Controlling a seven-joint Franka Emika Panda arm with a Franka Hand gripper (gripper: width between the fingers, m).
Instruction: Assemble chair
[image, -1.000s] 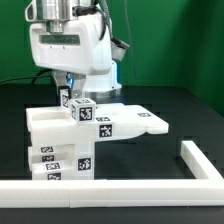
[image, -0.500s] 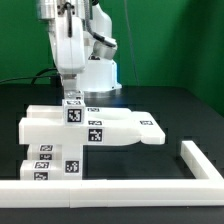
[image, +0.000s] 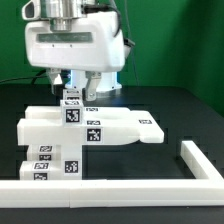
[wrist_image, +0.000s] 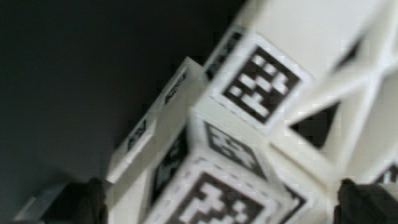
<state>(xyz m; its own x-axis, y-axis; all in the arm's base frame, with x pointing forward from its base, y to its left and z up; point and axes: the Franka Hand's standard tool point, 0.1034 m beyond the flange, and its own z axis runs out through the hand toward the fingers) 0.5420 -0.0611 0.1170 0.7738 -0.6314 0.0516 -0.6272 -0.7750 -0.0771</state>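
Chair: one joined white assembly on the black worktop, at least six tags showing.
Border rail: one.
Tool: one, fingers spread, straddling the small upright tagged piece.

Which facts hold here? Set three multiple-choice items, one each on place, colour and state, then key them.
1. In the exterior view, the border rail lies
A. in front of the chair parts and along the exterior view's right
B. behind them
C. on top of them

2. The table is
A. white
B. black
C. green

3. The flat panel is
A. standing on edge
B. lifted in the air
C. lying flat

Key:
1 A: the rail runs along the near edge and turns back at the right.
2 B: the bare surface is dark.
3 C: its broad face points up.
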